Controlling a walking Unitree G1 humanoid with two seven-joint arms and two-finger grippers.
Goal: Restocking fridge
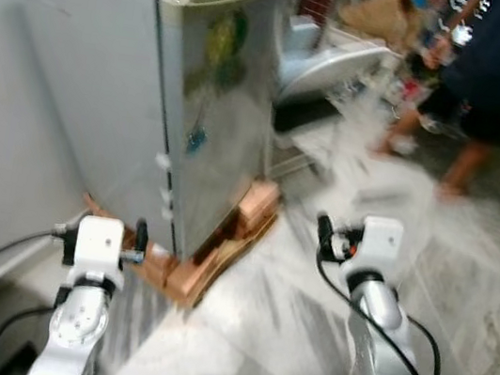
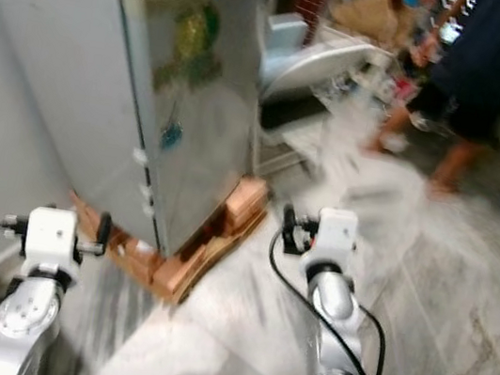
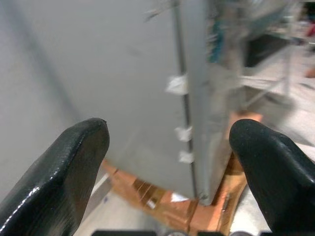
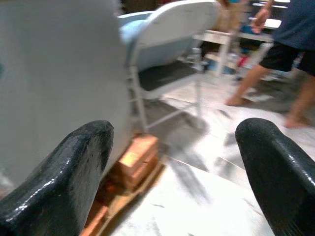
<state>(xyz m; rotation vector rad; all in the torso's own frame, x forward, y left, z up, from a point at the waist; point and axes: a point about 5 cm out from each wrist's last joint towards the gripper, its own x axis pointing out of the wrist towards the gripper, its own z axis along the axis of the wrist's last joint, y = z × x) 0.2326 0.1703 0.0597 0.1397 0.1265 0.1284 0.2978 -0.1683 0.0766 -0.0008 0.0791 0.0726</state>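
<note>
With the fridge (image 1: 166, 89) standing shut on wooden blocks (image 1: 220, 259) near the wall, and both the left gripper (image 3: 170, 162) and right gripper (image 4: 172, 162) spread empty, square up to the door edge first (a person (image 1: 490, 83) walks beyond).

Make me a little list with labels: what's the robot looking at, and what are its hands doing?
Fridge: grey fridge, door shut, stickers on the front
Under fridge: wooden blocks
Left tool: left tool open, holding nothing, facing the fridge's corner
Right tool: right tool open, holding nothing
Behind: folding chair beside the fridge
Person: person standing further back
Floor: marbled floor
</note>
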